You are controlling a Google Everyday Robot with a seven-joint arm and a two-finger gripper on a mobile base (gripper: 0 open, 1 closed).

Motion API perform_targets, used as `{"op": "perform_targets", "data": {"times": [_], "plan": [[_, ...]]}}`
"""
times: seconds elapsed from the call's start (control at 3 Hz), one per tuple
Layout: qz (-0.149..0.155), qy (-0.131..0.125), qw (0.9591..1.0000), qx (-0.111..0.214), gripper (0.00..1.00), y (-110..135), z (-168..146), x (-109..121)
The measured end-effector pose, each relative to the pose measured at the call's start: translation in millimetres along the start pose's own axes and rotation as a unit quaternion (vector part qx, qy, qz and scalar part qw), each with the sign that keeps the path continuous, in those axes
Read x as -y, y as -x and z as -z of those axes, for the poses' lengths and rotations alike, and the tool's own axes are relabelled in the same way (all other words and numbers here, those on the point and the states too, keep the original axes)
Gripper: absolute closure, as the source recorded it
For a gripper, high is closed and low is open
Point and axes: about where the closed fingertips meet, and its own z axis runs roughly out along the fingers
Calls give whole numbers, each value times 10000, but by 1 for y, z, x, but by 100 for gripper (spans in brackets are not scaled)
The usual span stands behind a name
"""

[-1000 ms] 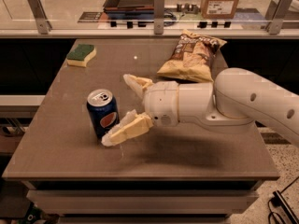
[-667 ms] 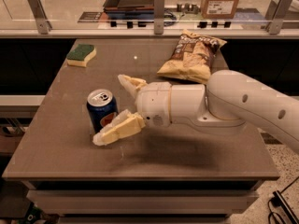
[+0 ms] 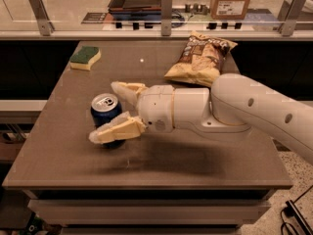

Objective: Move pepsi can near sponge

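1. Over the table [image 3: 63, 151] front, the gripper [image 3: 103, 111] is spread wide, one finger either side of the pepsi can [image 3: 105, 103].
2. That can stands upright, ungrasped, well apart from the sponge [image 3: 85, 57] at the far-left corner.
3. Judged: closing, carrying and placing all remain.

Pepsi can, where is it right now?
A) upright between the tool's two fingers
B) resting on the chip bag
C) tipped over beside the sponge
A: the pepsi can stands upright on the table, with the open tool straddling it, one finger on each side. The sponge sits apart at the back-left corner and the chip bag lies at the back right.
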Motion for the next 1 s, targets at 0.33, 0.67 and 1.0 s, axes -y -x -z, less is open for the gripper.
{"op": "perform_targets", "data": {"times": [0.33, 0.67, 1.0], "plan": [[12, 13, 10000, -3, 40, 1, -1, -1], [28, 30, 10000, -6, 64, 2, -3, -3], [43, 46, 10000, -8, 87, 4, -4, -4]]}}
